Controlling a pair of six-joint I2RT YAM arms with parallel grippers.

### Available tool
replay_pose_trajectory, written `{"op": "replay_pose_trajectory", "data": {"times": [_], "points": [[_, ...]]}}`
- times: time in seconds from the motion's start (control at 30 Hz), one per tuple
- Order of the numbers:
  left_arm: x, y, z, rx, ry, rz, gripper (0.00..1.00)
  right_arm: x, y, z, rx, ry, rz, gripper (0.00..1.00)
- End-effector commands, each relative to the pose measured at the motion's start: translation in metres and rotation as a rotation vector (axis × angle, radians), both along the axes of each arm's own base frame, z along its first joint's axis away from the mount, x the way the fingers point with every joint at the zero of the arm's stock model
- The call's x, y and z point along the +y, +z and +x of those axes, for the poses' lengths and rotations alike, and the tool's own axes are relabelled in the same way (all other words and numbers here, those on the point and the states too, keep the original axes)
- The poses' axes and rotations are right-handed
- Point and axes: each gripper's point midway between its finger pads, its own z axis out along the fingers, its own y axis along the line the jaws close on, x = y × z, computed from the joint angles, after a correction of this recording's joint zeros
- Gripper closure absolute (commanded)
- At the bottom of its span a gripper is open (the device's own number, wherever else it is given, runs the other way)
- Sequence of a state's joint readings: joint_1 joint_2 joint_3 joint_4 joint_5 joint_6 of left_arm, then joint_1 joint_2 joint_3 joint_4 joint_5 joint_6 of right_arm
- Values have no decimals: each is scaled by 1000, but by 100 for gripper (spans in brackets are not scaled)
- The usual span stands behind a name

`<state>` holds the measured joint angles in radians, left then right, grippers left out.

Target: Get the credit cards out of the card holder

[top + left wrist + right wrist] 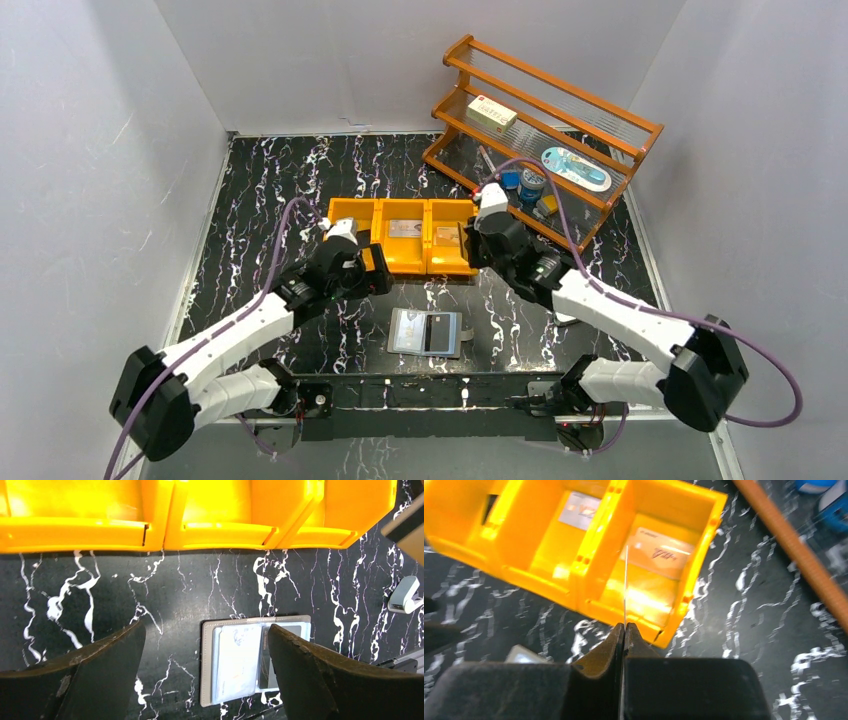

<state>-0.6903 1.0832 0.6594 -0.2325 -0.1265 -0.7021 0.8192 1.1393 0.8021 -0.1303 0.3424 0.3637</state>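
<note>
Black fingers of the left gripper filled the bottom of its wrist view, spread wide apart with nothing between them, hanging over the table just in front of the orange bin. Below that gap, close to the table's near edge and about midway between the two arm bases, lay the card holder, spread flat with its pale lining up. A black card sat in its right leaf, and the other leaf showed a pale printed card behind clear plastic. In the wrist view the right leaf was partly hidden behind one finger. The right gripper was pressed together on a thin card, seen edge-on as a pale upright line rising from the fingertips. It hung at the right end of the bin, over the near wall of the right compartment. A tan card lay flat on the floor of that compartment, and a silvery card lay flat in the middle one. The bin stood across the middle of the table, well apart from the card holder. At the far right corner stood a wooden rack with a cream box on its upper shelf and small blue items lower down.
</note>
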Motion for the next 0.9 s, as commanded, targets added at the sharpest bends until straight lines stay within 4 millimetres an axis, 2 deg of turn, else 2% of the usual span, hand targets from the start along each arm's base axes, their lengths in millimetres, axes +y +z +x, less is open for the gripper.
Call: {"op": "replay_pose_trajectory", "data": {"times": [0.0,0.23,0.43,0.67,0.73,0.87], "points": [[22,5,-6,-55,51,16,7,-11,19,37,-158,-3,-244,100],[34,3,-15,-69,93,-9,2,8,10,72,-246,76,-431,100],[39,3,-23,-54,101,-11,2,19,-21,97,-265,194,-638,100],[43,2,-32,-49,107,-36,2,24,-48,122,-250,268,-770,100],[44,-1,-34,-45,108,-35,2,26,-69,124,-223,314,-820,100],[45,-4,-35,-37,109,-32,2,27,-88,125,-176,365,-870,100]]}}
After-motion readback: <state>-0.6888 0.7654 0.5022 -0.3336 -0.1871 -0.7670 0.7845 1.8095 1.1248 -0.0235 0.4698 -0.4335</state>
